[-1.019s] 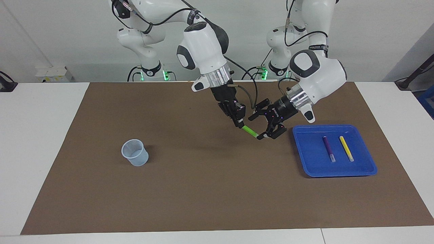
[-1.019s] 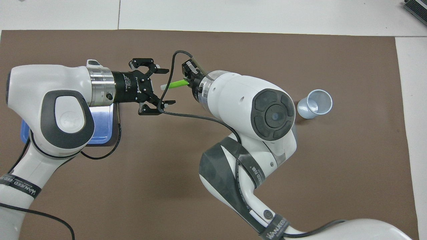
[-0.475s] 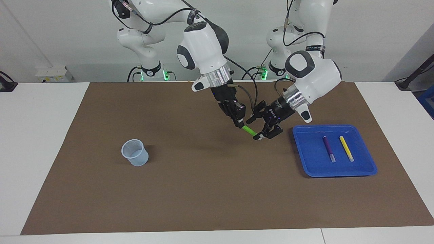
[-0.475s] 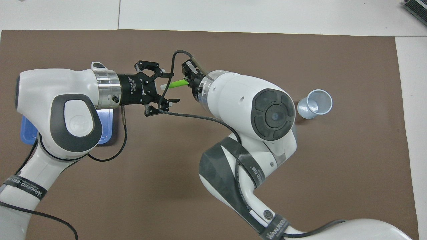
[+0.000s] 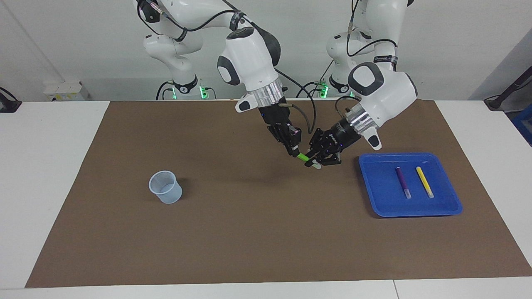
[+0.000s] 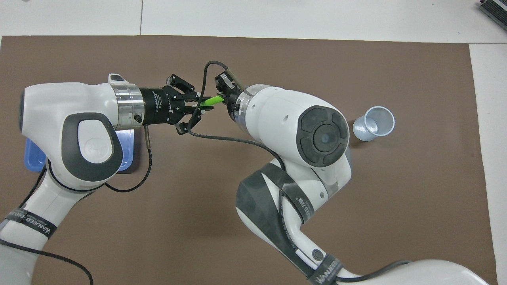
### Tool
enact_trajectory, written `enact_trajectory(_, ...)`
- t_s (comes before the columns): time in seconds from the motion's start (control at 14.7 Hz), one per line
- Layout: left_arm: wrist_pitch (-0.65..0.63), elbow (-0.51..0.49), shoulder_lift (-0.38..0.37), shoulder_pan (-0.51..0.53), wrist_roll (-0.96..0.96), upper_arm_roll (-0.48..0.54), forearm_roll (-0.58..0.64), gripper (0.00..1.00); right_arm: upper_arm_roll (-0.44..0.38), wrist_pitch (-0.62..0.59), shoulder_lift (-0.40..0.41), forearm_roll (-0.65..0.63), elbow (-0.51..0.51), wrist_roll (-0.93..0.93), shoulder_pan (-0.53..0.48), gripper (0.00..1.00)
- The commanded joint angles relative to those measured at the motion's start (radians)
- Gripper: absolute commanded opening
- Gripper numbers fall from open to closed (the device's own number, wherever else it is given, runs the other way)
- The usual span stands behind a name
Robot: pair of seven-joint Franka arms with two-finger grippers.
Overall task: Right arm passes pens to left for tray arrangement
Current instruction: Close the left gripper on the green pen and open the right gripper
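We start at the right gripper (image 5: 293,150), raised over the middle of the brown mat (image 5: 257,232), its fingertips clenched on the upper end of the green pen (image 5: 304,158). The pen slants down from it toward the left arm's end of the table, clear of the mat. Meeting it from that end is the left gripper (image 5: 312,162), whose fingertips have come together around the pen's lower, pale-capped end, so both grippers grasp the same pen at once (from overhead only a short green stretch (image 6: 210,101) shows between the left gripper (image 6: 201,107) and the right gripper (image 6: 222,95)).

Moving outward, the right arm (image 5: 249,62) comes down from its base with a black cable looping from the wrist, and the left arm (image 5: 382,91) angles in high over the mat beside the tray.

The blue tray (image 5: 444,207) rests flat on the mat toward the left arm's end of the table, just beside the two grippers. In it we see the purple pen (image 5: 402,181) and the yellow pen (image 5: 424,181) lying side by side, apart from each other, pale caps pointing away from the robots. In the overhead view the left arm hides most of the tray (image 6: 33,162).

Well apart, toward the right arm's end of the table, a small clear cup (image 5: 165,187) stands upright on the mat.
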Motion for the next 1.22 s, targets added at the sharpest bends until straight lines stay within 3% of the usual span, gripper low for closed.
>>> enact_trajectory(0.0,-0.015,-0.038,-0.039,0.006,-0.011,0.003,-0.008,0.00,0.005,0.024,0.006,0.023,0.005,-0.003,-0.001,0.00)
enact_trajectory(0.07,-0.022,-0.036,-0.039,0.006,-0.011,0.003,-0.008,0.00,0.005,0.023,0.006,0.024,0.005,0.007,-0.001,0.00)
enact_trajectory(0.2,-0.036,-0.035,-0.039,0.007,0.001,0.004,-0.007,0.00,0.005,0.021,0.006,0.047,0.007,0.011,-0.001,0.44)
enact_trajectory(0.27,-0.041,-0.039,-0.042,0.009,0.044,0.004,-0.007,0.00,0.004,0.021,0.006,0.071,0.011,0.013,-0.003,0.60)
enact_trajectory(0.34,-0.061,-0.043,-0.048,0.010,0.088,0.007,-0.007,0.00,0.004,0.021,0.004,0.082,0.014,0.013,-0.003,0.85)
enact_trajectory(0.41,-0.081,-0.044,-0.053,0.024,0.116,0.009,-0.007,0.00,0.004,0.019,0.006,0.085,0.014,0.013,-0.006,1.00)
enact_trajectory(0.61,-0.136,-0.062,-0.066,0.061,0.199,0.010,0.024,0.00,0.004,0.004,0.004,0.085,0.016,0.011,-0.009,1.00)
enact_trajectory(0.95,-0.226,-0.104,-0.092,0.090,0.444,0.009,0.397,0.00,0.004,-0.098,-0.007,0.084,0.023,-0.033,-0.024,1.00)
enact_trajectory(1.15,-0.231,-0.164,-0.125,0.101,0.623,0.010,0.490,0.00,0.002,-0.204,-0.008,0.084,0.052,-0.148,-0.043,1.00)
